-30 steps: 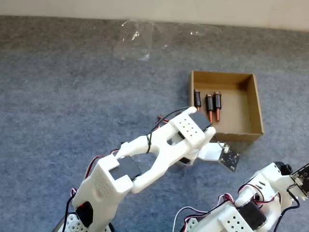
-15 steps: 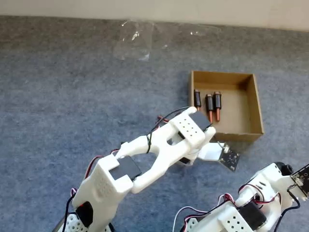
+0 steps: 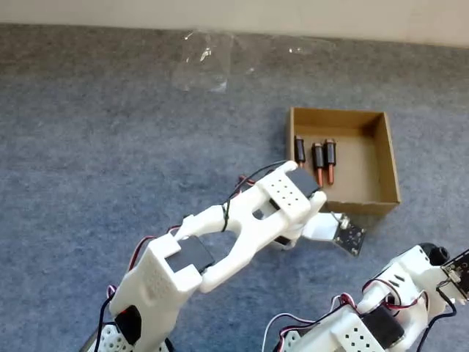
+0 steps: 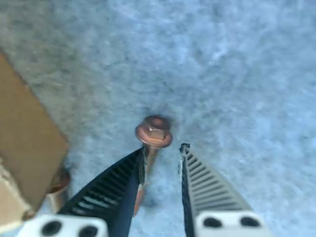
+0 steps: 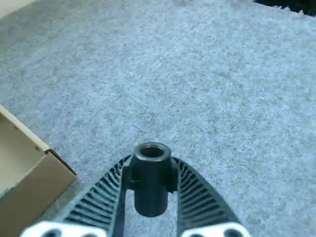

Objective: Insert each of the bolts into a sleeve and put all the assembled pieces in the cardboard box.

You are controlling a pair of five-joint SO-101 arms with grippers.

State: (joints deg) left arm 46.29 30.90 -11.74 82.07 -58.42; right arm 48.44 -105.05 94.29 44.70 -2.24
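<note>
While three assembled pieces (image 3: 316,158) already lie in the cardboard box (image 3: 391,165) in the high view, the left arm (image 3: 242,220) leans just beside its near corner. From the left wrist, the left gripper (image 4: 163,149) has its fingers parted astride a copper bolt (image 4: 154,132) on the carpet (image 4: 237,74), the shank touching one finger, not yet pinched. From the right wrist, the right gripper (image 5: 151,165) clamps a black sleeve (image 5: 150,183) upright; at least this pairing is left.
</note>
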